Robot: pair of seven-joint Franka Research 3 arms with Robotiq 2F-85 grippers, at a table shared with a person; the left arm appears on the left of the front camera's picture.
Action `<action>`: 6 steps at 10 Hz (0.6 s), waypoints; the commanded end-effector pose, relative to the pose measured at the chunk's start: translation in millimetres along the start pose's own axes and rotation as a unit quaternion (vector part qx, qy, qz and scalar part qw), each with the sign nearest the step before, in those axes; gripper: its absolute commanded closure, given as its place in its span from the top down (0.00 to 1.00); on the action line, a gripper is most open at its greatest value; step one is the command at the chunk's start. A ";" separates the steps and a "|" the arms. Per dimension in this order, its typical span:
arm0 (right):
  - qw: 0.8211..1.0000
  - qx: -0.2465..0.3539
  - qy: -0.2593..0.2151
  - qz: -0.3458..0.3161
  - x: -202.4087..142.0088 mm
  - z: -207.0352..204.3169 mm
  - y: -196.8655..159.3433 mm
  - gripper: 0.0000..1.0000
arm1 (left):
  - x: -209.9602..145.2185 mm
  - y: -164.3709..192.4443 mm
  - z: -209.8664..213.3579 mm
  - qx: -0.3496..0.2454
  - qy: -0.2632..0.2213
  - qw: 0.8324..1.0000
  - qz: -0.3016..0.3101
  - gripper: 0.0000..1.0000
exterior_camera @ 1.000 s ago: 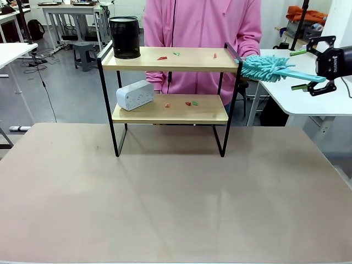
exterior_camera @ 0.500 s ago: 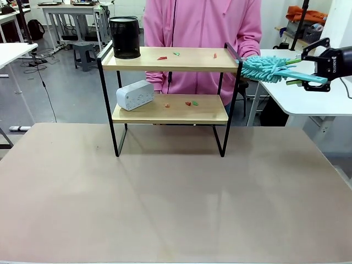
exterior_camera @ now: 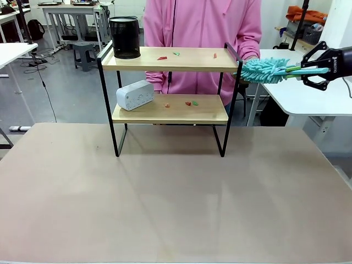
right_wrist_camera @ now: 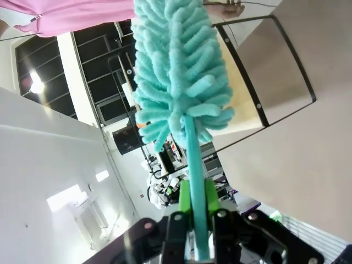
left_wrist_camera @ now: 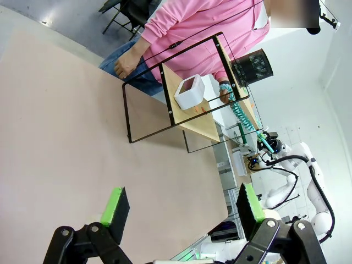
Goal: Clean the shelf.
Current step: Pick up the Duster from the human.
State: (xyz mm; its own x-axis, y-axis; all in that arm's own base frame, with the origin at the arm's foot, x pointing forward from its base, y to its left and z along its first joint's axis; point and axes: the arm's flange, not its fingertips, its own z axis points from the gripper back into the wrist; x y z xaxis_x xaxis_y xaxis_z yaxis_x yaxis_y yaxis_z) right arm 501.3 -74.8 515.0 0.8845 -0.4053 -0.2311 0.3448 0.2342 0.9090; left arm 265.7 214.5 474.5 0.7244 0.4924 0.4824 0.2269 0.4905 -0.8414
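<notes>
two-tier black-framed wooden shelf (exterior_camera: pixel 192 59) strewn with small scraps (exterior_camera: pixel 161 58)

1 shelf (exterior_camera: pixel 165 66) with 2 wooden boards. On the upper board (exterior_camera: pixel 195 59): 1 black mesh cup (exterior_camera: pixel 124 37) and 3 small scraps (exterior_camera: pixel 161 58). On the lower board (exterior_camera: pixel 206 114): 1 white box (exterior_camera: pixel 135 94) and 3 more scraps (exterior_camera: pixel 187 103). That makes 6 scraps, 4 red-orange and 2 green. 1 teal duster (exterior_camera: pixel 267 70), 1 left gripper (left_wrist_camera: pixel 180 199), 1 right gripper (exterior_camera: pixel 309 70), 1 person (exterior_camera: pixel 201 22)
</notes>
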 end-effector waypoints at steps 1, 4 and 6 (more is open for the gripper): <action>1.000 -0.008 -0.007 -0.002 3.8 -2.7 -2.3 0.00 | 1.7 -0.9 -1.1 -0.010 -0.008 1.000 -0.011 1.00; 1.000 -0.021 -0.011 -0.001 6.2 -2.9 -3.9 0.00 | 1.7 -0.9 -1.1 -0.010 -0.008 1.000 -0.011 1.00; 0.998 -0.045 -0.019 0.040 -5.3 19.0 1.7 0.00 | 1.7 -0.9 -1.1 -0.010 -0.008 1.000 -0.011 1.00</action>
State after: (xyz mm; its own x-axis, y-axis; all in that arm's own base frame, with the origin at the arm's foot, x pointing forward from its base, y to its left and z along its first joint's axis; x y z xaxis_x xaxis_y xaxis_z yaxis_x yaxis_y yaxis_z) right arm 500.1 -82.4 509.0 0.8846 -0.4156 -0.2117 0.3511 0.2946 0.8888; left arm 265.7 214.6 474.5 0.7244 0.4925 0.4823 0.2267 0.4905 -0.8414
